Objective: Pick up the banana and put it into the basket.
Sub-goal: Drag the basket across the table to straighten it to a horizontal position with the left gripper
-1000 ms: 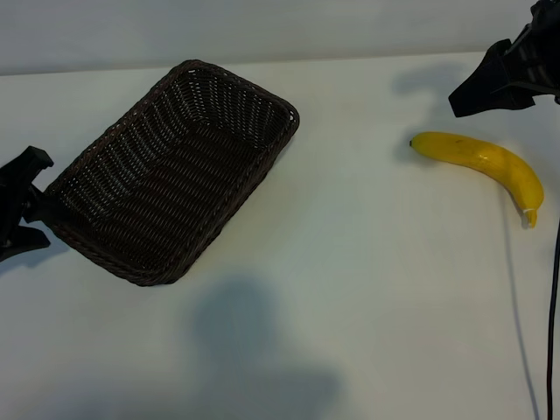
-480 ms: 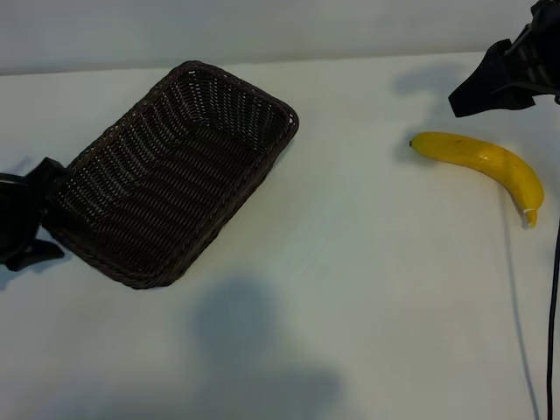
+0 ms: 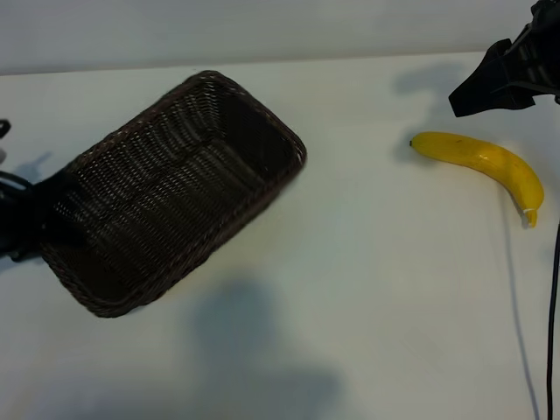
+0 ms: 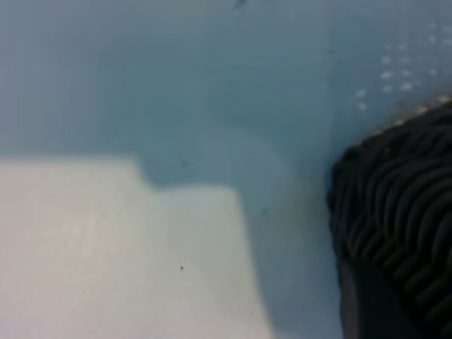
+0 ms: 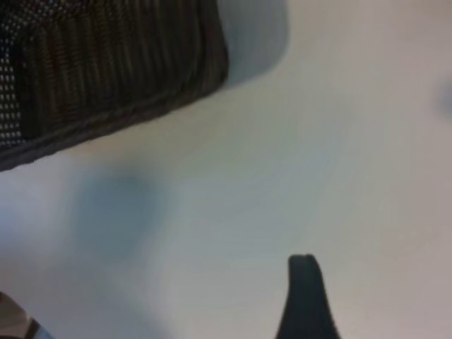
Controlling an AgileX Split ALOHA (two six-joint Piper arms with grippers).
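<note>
The yellow banana lies on the white table at the right, dark tip toward the middle. My right gripper hovers open just behind it, not touching; one dark finger shows in the right wrist view. The dark brown wicker basket sits at the left, empty and slanted, its left end raised. My left gripper is shut on the rim of that left end. The basket's braided rim fills a corner of the left wrist view, and its far end shows in the right wrist view.
A thin dark cable runs down the table at the far right, past the banana's stem end. The white table stretches between basket and banana. A soft shadow falls near the front edge.
My left gripper has closed on the basket's left rim, and the basket has tipped and swung, its far corner sliding toward the right and front. The right gripper and banana have not moved.
</note>
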